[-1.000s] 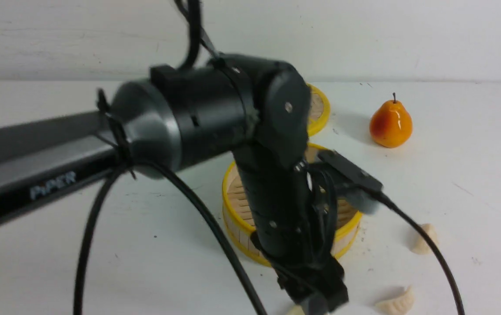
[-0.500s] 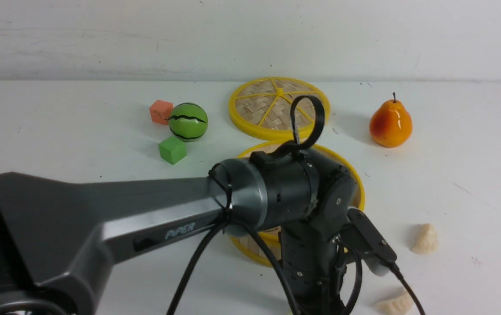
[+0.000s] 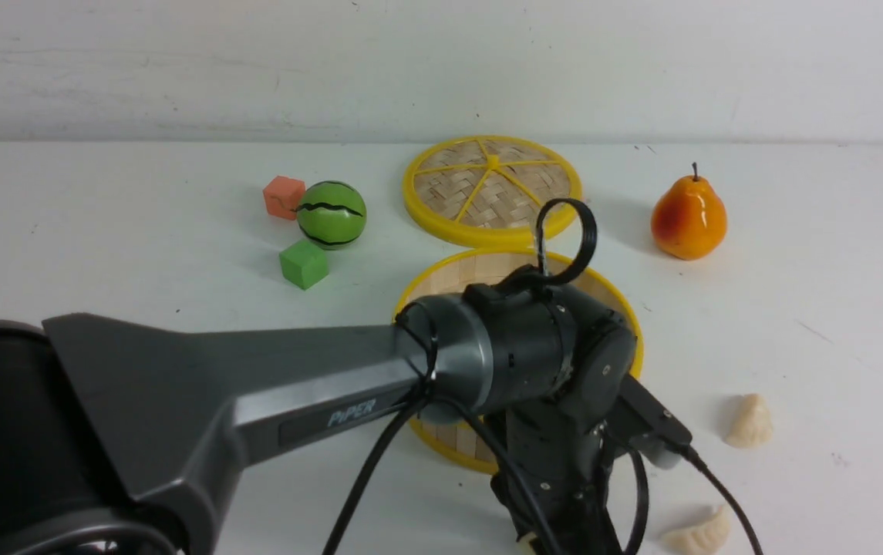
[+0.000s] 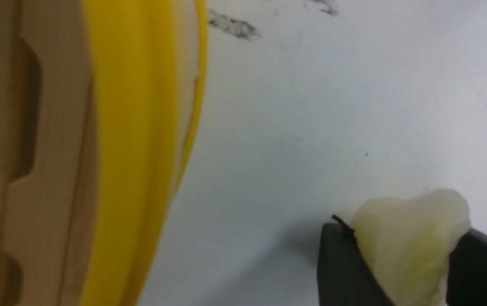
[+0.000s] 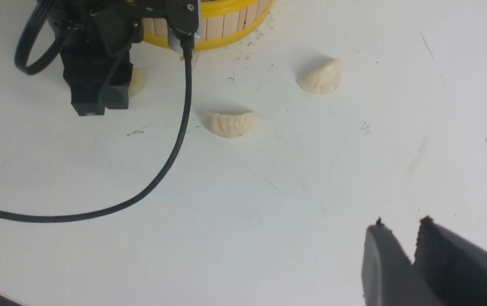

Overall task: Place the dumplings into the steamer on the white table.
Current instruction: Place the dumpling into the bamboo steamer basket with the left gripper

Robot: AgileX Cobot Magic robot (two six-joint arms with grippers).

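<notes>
My left gripper [image 4: 405, 236] is down at the white table [image 3: 834, 308], just in front of the steamer [image 3: 487, 255], and is shut on a pale greenish dumpling [image 4: 409, 250] that both fingers touch. The steamer's yellow rim [image 4: 137, 127] stands close beside it. Two cream dumplings lie loose on the table to the right, one [image 3: 748, 422] farther out and one [image 3: 697, 533] near the front edge. My right gripper [image 5: 401, 223] hovers over bare table nearer than those dumplings [image 5: 230, 123], its fingertips slightly apart with nothing between them. The left arm hides much of the steamer's inside.
Behind the steamer lies a flat woven lid [image 3: 491, 185]. An orange pear [image 3: 688, 212] stands at the back right. A watermelon ball [image 3: 331, 214], an orange cube [image 3: 284, 196] and a green cube [image 3: 303, 264] sit at the back left. A black cable [image 5: 175, 140] trails over the table.
The left arm has dropped low in front of the steamer, uncovering the lid and toys behind. Its jaws have closed in on the greenish dumpling. The loose dumplings have not moved.
</notes>
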